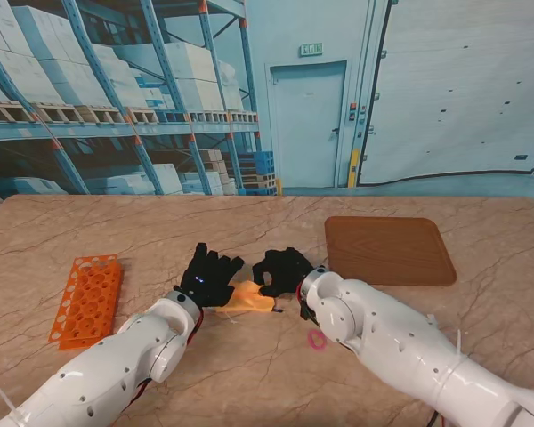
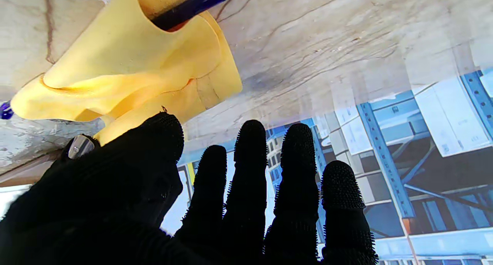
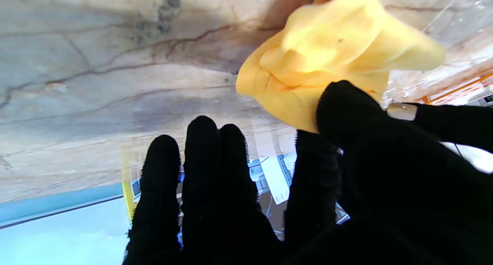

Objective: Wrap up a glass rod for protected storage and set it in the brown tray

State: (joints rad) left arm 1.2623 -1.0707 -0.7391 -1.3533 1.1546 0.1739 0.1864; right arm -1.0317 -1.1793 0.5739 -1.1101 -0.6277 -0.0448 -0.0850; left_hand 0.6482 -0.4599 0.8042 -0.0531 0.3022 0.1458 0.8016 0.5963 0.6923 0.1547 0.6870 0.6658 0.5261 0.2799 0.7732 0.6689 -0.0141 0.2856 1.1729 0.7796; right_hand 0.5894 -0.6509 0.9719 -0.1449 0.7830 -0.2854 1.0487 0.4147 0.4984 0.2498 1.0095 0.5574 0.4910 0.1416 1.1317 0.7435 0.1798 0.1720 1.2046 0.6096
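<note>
A yellow cloth (image 1: 249, 297) lies crumpled on the marble table between my two black-gloved hands. It is folded around a dark blue glass rod (image 2: 189, 6), whose two ends poke out of the fold in the left wrist view; the rest is hidden. My left hand (image 1: 209, 274) sits at the cloth's left edge with fingers straight and spread, the thumb (image 2: 154, 138) touching the cloth (image 2: 127, 68). My right hand (image 1: 283, 269) is at the cloth's right edge, fingers partly curled, the thumb (image 3: 346, 107) resting on the cloth (image 3: 327, 49). The brown tray (image 1: 389, 250) lies farther away on the right.
An orange test-tube rack (image 1: 87, 300) lies at the left of the table. A small pink ring (image 1: 317, 340) sits on the table beside my right forearm. Behind the table's far edge hangs a warehouse backdrop.
</note>
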